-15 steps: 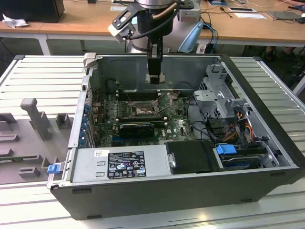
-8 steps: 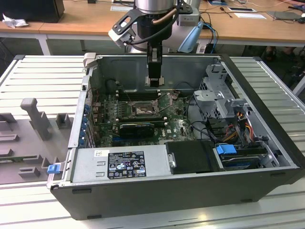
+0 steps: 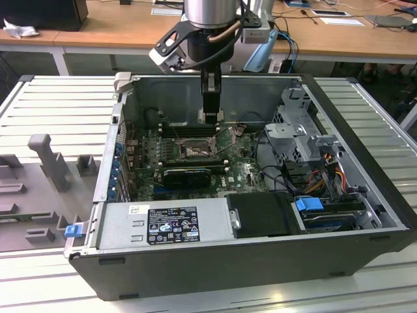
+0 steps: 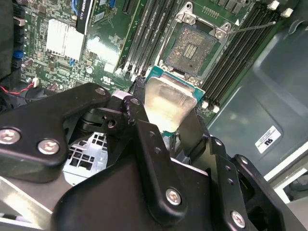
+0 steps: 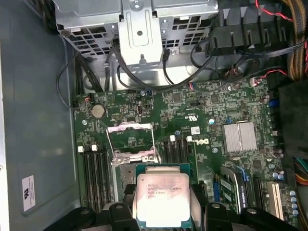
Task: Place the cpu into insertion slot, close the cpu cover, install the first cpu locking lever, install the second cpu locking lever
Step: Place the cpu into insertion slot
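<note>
a long wooden desk (image 3: pixel 98 31) ran across the exterior view from ten to two o'clock, its top warm brown under soft, even light. a dark box (image 3: pixel 45 13) stood on it at eleven o'clock, with a crumpled white scrap (image 3: pixel 18 29) just beside it. flat white papers (image 3: pixel 342 21) lay toward one o'clock. a white desk leg (image 3: pixel 60 62) dropped at ten o'clock into the shadowed space beneath. nearer, a ribbed silver metal table (image 3: pixel 65 104) spread from nine round through six to three o'clock, catching pale glare on its slats. grey moulded fixtures (image 3: pixel 49 160) sat on it at nine o'clock.
</note>
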Action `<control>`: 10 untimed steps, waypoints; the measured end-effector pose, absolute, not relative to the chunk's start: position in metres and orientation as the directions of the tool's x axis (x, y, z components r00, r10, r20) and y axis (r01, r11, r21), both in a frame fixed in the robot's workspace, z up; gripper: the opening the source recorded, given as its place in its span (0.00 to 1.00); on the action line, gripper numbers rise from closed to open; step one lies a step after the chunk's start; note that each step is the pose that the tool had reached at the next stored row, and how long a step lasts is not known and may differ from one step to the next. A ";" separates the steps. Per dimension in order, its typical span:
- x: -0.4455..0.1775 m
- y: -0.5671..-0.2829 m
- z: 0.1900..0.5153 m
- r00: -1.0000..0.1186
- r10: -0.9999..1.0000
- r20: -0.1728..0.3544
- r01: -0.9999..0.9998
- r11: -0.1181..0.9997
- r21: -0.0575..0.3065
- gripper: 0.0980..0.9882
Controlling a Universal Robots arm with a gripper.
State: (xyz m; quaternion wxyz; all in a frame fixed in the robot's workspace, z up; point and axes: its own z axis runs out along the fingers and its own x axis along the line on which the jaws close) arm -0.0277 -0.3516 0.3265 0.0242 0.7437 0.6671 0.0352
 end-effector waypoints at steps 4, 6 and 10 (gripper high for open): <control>-0.028 -0.351 0.321 0.061 0.998 0.020 0.995 -0.062 0.083 0.48; -0.028 -0.351 0.317 0.048 0.999 0.020 0.995 -0.050 0.083 0.48; -0.030 -0.351 0.310 0.046 0.999 0.020 0.995 -0.048 0.082 0.48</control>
